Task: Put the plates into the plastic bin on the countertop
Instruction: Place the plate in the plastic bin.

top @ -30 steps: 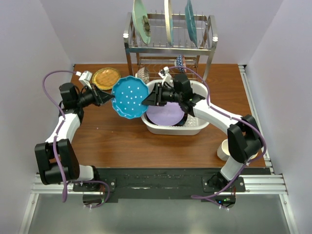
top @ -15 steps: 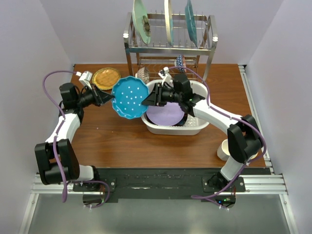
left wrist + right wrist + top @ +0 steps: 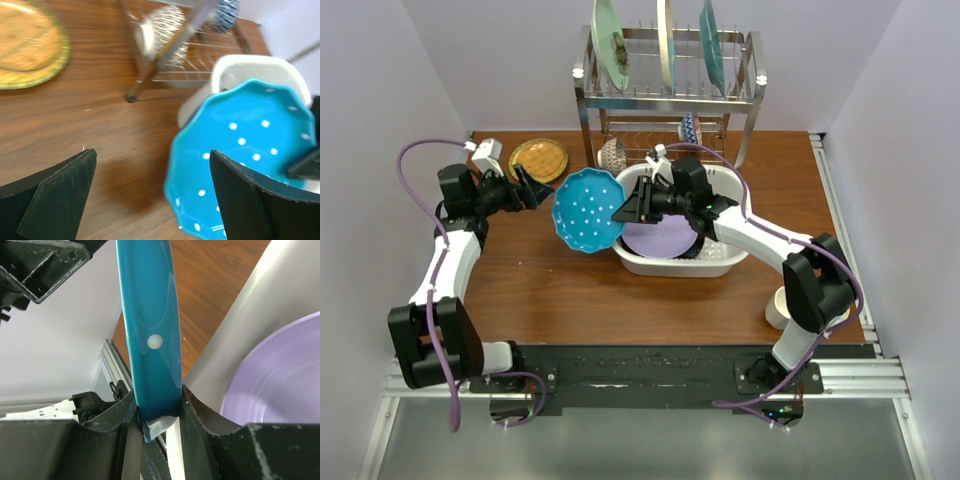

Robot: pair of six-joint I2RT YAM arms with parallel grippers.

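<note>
At the far left of the countertop (image 3: 550, 290) an amber patterned plate (image 3: 538, 160) lies flat. Just in front of it, the left gripper (image 3: 532, 187) stands wide open with nothing between its fingers (image 3: 55, 195). It sits beside the left rim of the blue dotted plate (image 3: 588, 209) without touching it. That plate is tilted up off the wood, with its right edge at the left wall of the plastic bin (image 3: 730, 258). The right gripper (image 3: 628, 207) pinches that right edge in a narrow grip; its wrist view shows the rim squeezed between both fingers (image 3: 197, 412). Inside the bin, a lavender plate (image 3: 660, 238) leans under the right arm.
</note>
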